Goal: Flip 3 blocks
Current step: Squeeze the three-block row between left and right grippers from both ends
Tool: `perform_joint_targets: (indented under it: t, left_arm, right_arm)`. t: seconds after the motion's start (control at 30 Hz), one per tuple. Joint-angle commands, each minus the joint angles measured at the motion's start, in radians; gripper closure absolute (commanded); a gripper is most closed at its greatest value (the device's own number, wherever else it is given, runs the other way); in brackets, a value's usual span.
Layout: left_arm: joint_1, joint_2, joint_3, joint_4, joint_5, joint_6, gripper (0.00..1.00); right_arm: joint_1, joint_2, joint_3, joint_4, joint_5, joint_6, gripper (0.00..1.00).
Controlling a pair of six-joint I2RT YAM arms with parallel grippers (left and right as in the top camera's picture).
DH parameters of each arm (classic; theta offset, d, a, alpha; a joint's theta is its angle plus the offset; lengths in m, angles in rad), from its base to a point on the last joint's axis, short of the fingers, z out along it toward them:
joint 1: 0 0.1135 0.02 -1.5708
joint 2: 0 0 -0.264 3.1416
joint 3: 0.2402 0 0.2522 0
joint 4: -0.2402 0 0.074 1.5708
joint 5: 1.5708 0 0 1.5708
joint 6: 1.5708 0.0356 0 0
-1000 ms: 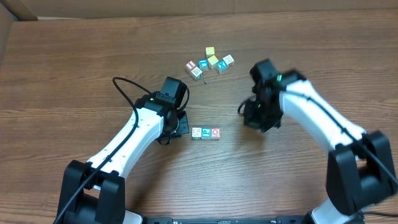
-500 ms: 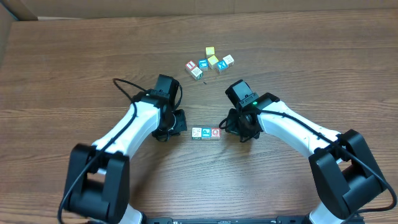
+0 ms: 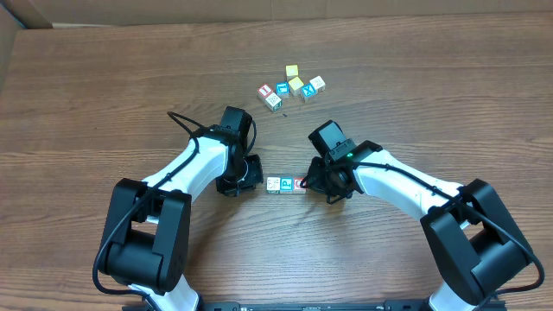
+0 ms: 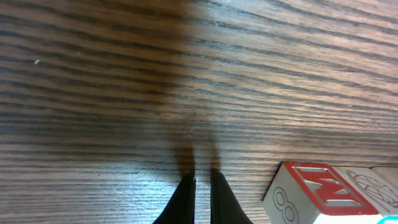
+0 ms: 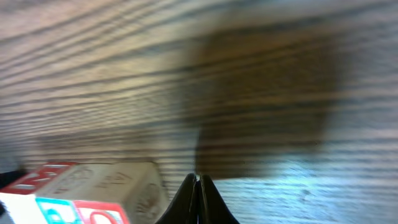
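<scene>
Three blocks lie in a row: a pale whitish one (image 3: 274, 184), a blue-marked one (image 3: 286, 184) and a red-faced one (image 3: 299, 184). My left gripper (image 3: 256, 176) is shut, low over the table just left of the row and apart from it. In the left wrist view its tips (image 4: 202, 186) hold nothing, and the row's near block (image 4: 311, 194) shows a red letter face and a grey "8" face. My right gripper (image 3: 310, 181) is shut and sits right beside the red-faced block. Its tips (image 5: 198, 182) are empty, with the row (image 5: 106, 193) to their left.
A loose cluster of other small cubes lies farther back: a red-lettered cube (image 3: 266, 90), a blue cube (image 3: 282, 89), yellow cubes (image 3: 292, 71) and a blue "X" cube (image 3: 308, 92). A black cable (image 3: 181, 125) loops off the left arm. The table (image 3: 104, 95) is wood-grained.
My right arm swung left and down from the table's right half to the right end of the row. The left gripper edged slightly toward the row's left end. Both stayed shut.
</scene>
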Motion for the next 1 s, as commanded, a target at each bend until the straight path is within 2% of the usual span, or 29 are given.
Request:
perform_joint_targets:
  t: [0.0,0.3,0.57,0.73,0.97]
  left_arm:
    - [-0.002,0.041,-0.004,0.01,0.014,0.022,0.96]
    - [-0.002,-0.003,0.005,0.013,0.013,0.022,0.96]
    - [-0.002,-0.01,0.005,0.024,0.064,0.064,0.96]
    - [-0.001,-0.01,0.005,0.04,0.063,0.064,0.96]
    - [-0.001,-0.01,0.005,0.04,0.063,0.086,0.96]
  right_arm:
    - [0.001,0.023,-0.005,0.033,0.002,0.012,0.96]
    - [0.001,0.044,-0.005,0.051,-0.034,0.041,0.96]
    - [0.001,0.044,-0.004,0.056,-0.059,0.023,0.96]
    - [0.001,0.043,0.025,0.038,-0.049,-0.034,0.96]
    - [0.001,0.042,0.036,0.017,-0.048,-0.035,0.96]
